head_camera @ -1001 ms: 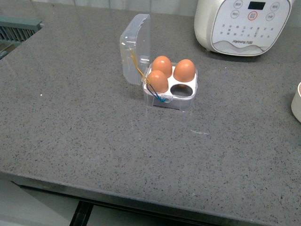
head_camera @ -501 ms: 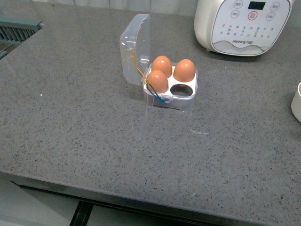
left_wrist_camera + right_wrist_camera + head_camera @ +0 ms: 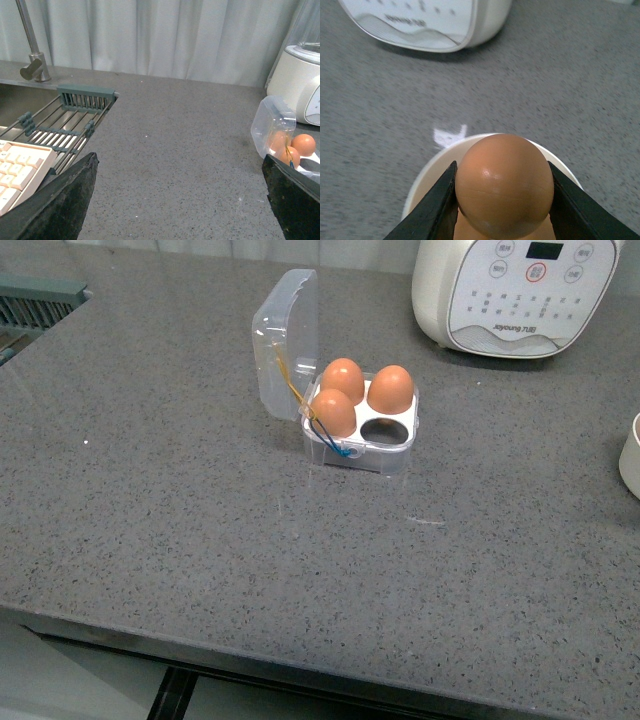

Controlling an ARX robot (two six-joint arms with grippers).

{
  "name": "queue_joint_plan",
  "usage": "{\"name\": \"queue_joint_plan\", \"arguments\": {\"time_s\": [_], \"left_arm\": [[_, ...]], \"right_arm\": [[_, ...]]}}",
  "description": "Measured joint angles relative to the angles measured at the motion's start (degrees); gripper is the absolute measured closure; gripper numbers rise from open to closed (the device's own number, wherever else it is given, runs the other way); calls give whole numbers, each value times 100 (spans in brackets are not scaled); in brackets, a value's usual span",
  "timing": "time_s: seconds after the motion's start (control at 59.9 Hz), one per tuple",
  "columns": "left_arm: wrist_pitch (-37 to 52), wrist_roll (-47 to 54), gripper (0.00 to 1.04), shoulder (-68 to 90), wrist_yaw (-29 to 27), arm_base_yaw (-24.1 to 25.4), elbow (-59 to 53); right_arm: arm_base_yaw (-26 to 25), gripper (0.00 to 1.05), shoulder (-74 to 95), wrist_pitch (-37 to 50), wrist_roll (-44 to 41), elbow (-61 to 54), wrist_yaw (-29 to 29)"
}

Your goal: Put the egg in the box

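Egg is held by right gripper. Black fingers are pressed against both its sides w/ only the egg between them. Egg is positioned over a white bowl, whose rim is seen around it. Whether egg touches bowl can't be told. White appliance is seen beyond bowl on grey counter.

Front view: neither arm is seen. Box is set on counter near the middle, w/ clear lid stood open on its left side. Three other eggs are seated in the white tray: two in back cells, one front-left. Front-right cell is empty. Yellow and blue cords are run along the hinge side. Appliance is placed behind box to the right, well apart. Bowl is cut off at right edge, also well apart from box.

Left wrist view: left gripper is spread wide and nothing is held. Its dark fingers are seen at both lower corners over bare counter. Box w/ eggs is seen at the far side, near appliance. A sink w/ grey rack, a tap and a keyboard-like item are seen at the other side. A curtain is hung behind.
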Motion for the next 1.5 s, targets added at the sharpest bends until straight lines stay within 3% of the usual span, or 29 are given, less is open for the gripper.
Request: {"name": "queue_joint_plan", "arguments": {"time_s": [0.3,0.551,0.768,1.318,1.502], "left_arm": [[0,0,7,0,0,0,0],[0,0,7,0,0,0,0],[0,0,7,0,0,0,0],[0,2,7,0,0,0,0],[0,0,7,0,0,0,0]], "right_arm": [[1696,62,-352,-671,809,459,-101],[2675,62,367,-741,962,949,26],[2922,62,914,-737,992,1250,111],[2983,62,1626,-874,798,1827,70],[2997,31,1637,-793,745,1843,186]]}}
